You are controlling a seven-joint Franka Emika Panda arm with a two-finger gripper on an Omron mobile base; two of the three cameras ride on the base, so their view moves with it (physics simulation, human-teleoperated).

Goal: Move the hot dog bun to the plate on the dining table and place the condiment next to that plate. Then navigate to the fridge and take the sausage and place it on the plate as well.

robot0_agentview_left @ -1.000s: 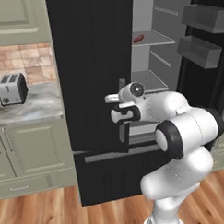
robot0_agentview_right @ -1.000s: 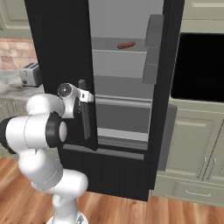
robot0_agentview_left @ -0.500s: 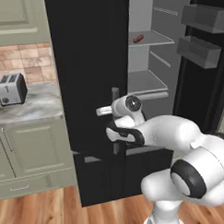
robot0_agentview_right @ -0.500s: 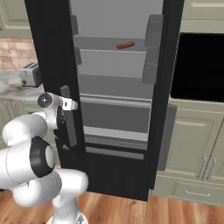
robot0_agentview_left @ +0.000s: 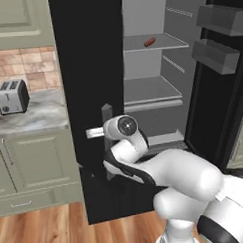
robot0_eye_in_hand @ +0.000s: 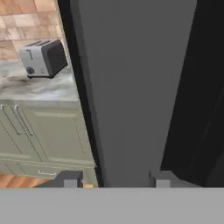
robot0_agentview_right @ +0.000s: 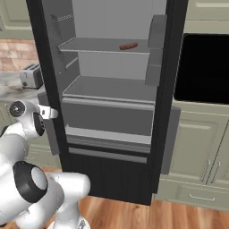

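At the far left of the left base view a silver two-slot toaster (robot0_agentview_left: 12, 96) stands on a grey marble table (robot0_agentview_left: 38, 117) against a brick-tile backsplash, with pale green cabinet doors (robot0_agentview_left: 33, 170) below. Just right of it rises the fridge (robot0_agentview_left: 86, 70), its black left door swung open with a grey vertical handle (robot0_agentview_left: 108, 129). The robot's hand sits at this handle. In the hand view the fingers (robot0_eye_in_hand: 114, 179) stand apart, one tip on each side of the grey handle bar (robot0_eye_in_hand: 131, 87), their pads not pressing it; the toaster (robot0_eye_in_hand: 43, 57) shows up to the left.

Further right, the pale grey interior of the fridge lies open. The sausage (robot0_agentview_left: 149, 41) rests on the upper shelf (robot0_agentview_left: 155, 44), small and reddish-brown, lying alone near the shelf's middle; in the right base view the sausage (robot0_agentview_right: 128, 46) lies toward the right of that shelf. Below it come a second shelf (robot0_agentview_right: 112, 89) and a closed grey drawer (robot0_agentview_right: 107, 117). At the far right hang the door bins (robot0_agentview_left: 220, 36) of the open right door, and the right base view shows a black oven front (robot0_agentview_right: 203, 67) set in pale green cabinets.
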